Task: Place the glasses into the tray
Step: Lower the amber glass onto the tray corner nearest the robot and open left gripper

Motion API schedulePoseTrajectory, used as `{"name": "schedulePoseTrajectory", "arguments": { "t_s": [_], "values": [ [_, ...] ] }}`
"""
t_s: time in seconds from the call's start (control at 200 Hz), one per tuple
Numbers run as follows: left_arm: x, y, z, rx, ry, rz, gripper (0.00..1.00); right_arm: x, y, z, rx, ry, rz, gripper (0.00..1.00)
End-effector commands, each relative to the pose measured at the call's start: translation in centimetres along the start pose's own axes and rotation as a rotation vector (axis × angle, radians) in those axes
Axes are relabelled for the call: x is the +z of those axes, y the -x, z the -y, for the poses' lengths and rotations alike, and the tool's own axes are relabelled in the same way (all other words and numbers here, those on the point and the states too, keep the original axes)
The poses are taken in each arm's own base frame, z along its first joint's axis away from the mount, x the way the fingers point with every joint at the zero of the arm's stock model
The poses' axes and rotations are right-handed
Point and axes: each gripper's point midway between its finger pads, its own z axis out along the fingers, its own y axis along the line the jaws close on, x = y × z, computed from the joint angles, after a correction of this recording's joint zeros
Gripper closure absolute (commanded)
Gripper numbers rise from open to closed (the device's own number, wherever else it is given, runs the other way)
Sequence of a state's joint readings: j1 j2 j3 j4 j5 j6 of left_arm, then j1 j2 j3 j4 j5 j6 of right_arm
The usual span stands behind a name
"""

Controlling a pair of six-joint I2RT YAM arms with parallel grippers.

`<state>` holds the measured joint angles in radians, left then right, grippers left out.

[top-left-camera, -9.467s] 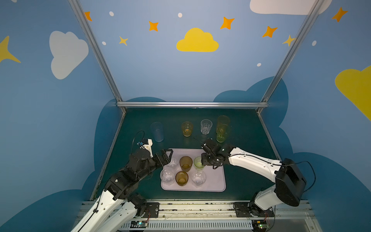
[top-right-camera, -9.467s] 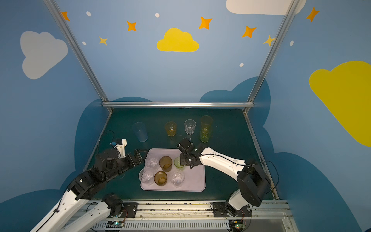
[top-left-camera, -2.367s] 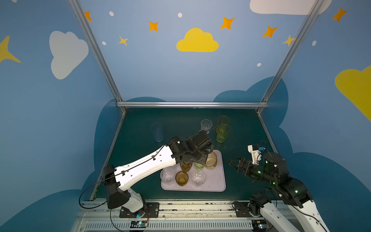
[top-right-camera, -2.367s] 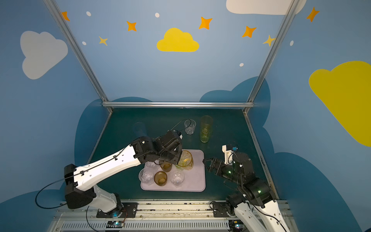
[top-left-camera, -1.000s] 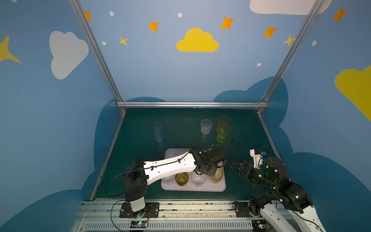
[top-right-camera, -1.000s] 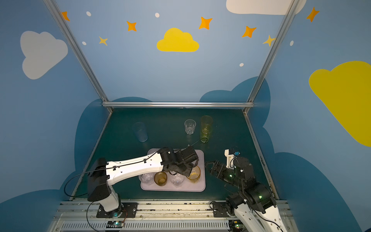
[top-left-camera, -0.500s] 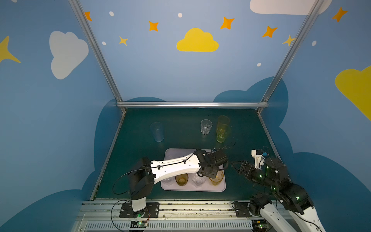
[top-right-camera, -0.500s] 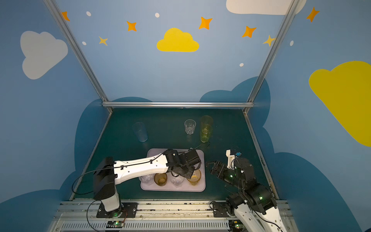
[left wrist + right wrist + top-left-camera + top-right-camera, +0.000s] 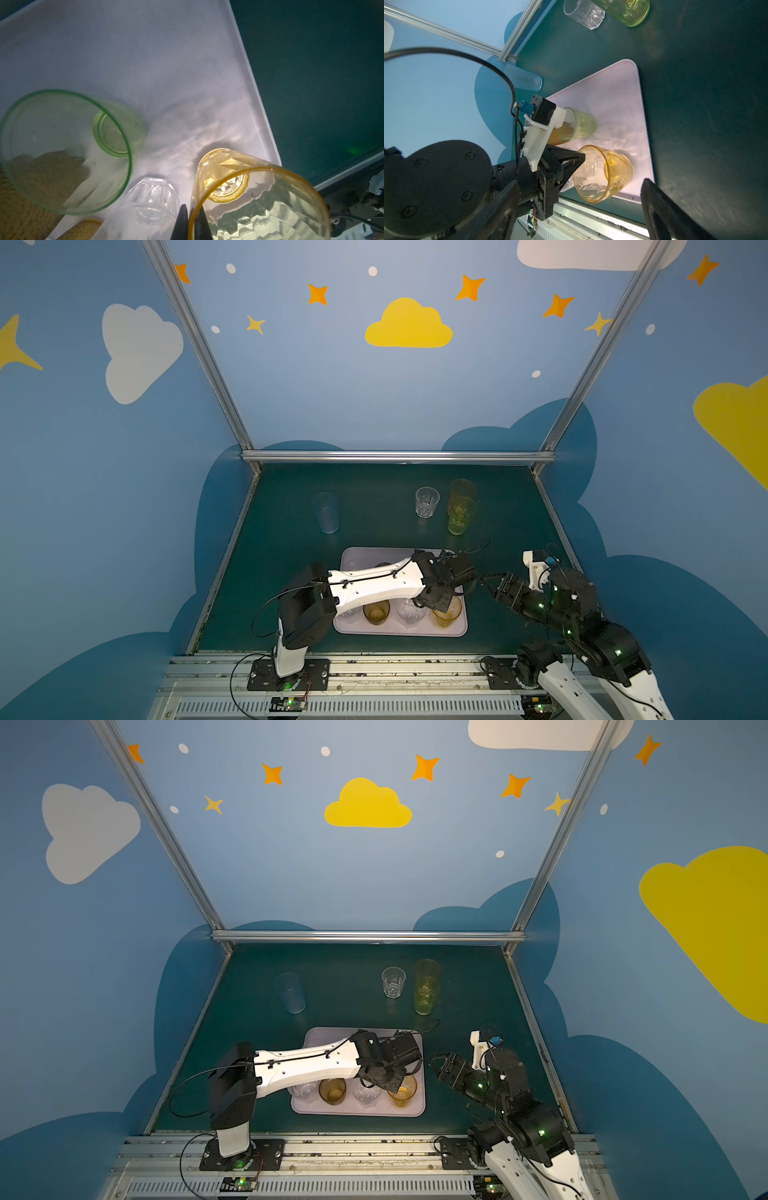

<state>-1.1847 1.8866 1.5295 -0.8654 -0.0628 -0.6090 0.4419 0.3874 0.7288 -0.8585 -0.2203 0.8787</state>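
Dark green worktop [image 9: 374, 526] carries the tray [image 9: 357, 558]. Left gripper [image 9: 191, 211] pinches the rim of the orange glass [image 9: 259, 207], upright in the tray's near right corner. Right gripper [image 9: 490, 585] stands spread wide, empty.

The orange glass [image 9: 259, 207] is faceted, the green glass [image 9: 62, 145] plain, the tray [image 9: 145, 62] lilac.

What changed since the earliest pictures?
The left gripper carried the orange glass from the back of the table to the tray's near right corner; its fingers still pinch the rim. The right gripper drew back off the tray, open. The clear glass, pale blue glass and yellow-green glass at the back stayed put.
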Motion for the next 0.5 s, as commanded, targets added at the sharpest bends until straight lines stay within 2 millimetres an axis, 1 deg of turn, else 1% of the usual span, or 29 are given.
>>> {"name": "schedulePoseTrajectory", "arguments": {
  "t_s": [0.0, 0.19, 0.245, 0.315, 0.441, 0.496],
  "values": [
    [-0.3, 0.6, 0.2, 0.001, 0.016, 0.009, 0.86, 0.1, -0.3, 0.8, 0.01, -0.024, -0.005, 0.1],
    [-0.9, 0.9, 0.6, 0.002, 0.006, 0.02, 0.83, 0.2, -0.4, 0.9, 0.011, -0.029, -0.009, 0.1],
    [-1.3, 1.0, 0.8, 0.006, 0.004, 0.027, 0.8, 0.2, -0.4, 0.8, 0.011, -0.028, -0.01, 0.1],
    [-2.0, 1.3, 0.9, 0.005, 0.0, 0.042, 0.78, 0.3, -0.4, 0.9, 0.012, -0.03, -0.013, 0.1],
    [-3.2, 1.7, 0.5, 0.001, 0.007, 0.072, 0.69, 0.3, -0.4, 0.8, 0.014, -0.031, -0.017, 0.1],
    [-3.7, 1.8, 0.1, -0.002, 0.017, 0.086, 0.62, 0.3, -0.4, 0.8, 0.014, -0.032, -0.016, 0.1]
  ]
}}
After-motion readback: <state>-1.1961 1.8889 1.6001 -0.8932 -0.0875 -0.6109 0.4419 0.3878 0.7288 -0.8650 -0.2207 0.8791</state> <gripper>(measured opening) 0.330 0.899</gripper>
